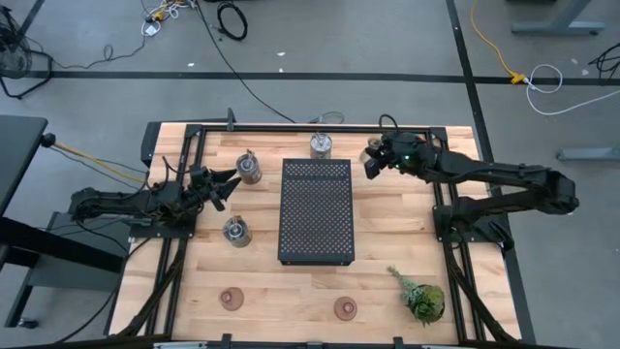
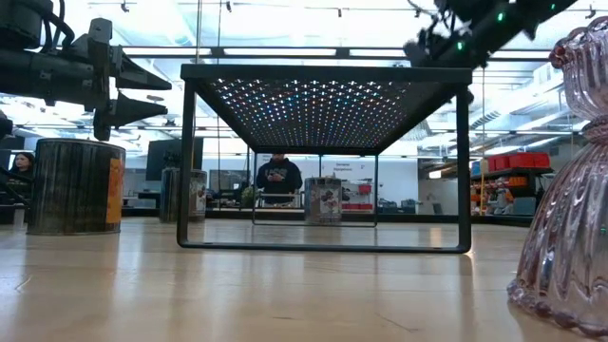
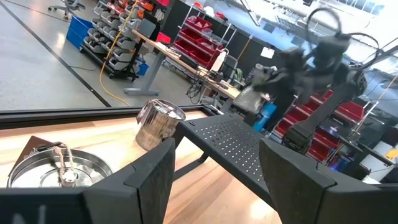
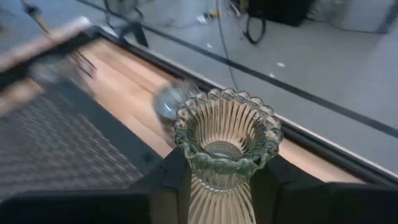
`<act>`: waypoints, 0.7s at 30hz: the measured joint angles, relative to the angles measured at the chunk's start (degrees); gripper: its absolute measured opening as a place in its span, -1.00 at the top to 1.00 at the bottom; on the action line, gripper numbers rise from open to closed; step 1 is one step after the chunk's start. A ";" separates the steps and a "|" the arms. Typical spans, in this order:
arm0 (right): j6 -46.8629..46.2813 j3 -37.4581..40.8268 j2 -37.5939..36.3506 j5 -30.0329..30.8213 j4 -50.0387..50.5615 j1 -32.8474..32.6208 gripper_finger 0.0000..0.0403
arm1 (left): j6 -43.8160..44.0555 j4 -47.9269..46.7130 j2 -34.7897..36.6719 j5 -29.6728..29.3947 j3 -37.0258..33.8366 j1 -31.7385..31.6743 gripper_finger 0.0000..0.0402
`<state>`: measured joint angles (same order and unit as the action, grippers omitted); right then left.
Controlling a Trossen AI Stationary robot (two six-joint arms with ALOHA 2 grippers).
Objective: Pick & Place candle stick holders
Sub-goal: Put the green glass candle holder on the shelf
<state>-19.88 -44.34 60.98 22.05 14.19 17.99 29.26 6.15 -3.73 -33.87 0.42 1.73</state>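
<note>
Your two arms are dark, near-black, built of jointed tubular segments with bulkier housings at the joints. Left gripper (image 1: 231, 180): black, with tapered pointed fingers (image 3: 151, 177) that look flat-faced and angular up close. Right gripper (image 1: 371, 161): same dark build, small green indicator lights glowing at its wrist, black cabling looped over the housing.

A workshop or lab: red parts-bin racks (image 3: 199, 34), workbenches (image 3: 168, 53), floor cables (image 1: 232, 19).

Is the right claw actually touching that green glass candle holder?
Touching. The right wrist view shows the right gripper with both fingers pressed against the stem of the glass holder.
</note>
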 joint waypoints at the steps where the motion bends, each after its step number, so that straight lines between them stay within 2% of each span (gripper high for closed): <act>1: -0.78 -0.55 -0.14 -0.39 0.01 -0.88 0.47 | -0.02 0.00 0.00 0.00 0.01 0.01 -0.18; 8: -5.16 -1.87 0.75 0.57 -1.13 -8.70 0.47 | -2.05 -0.02 0.00 0.00 0.01 -0.01 -0.18; 14: -8.15 -1.87 5.23 1.02 -8.21 -15.02 0.47 | -2.03 -0.11 0.00 -1.02 0.01 0.00 -0.18; 21: -8.47 -1.87 11.80 2.93 -12.86 -17.49 0.47 | -0.39 -0.09 0.00 -1.06 0.01 -0.01 -0.18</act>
<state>-28.36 -46.22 72.77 24.98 1.33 0.50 28.86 6.07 -3.73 -34.93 0.43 1.72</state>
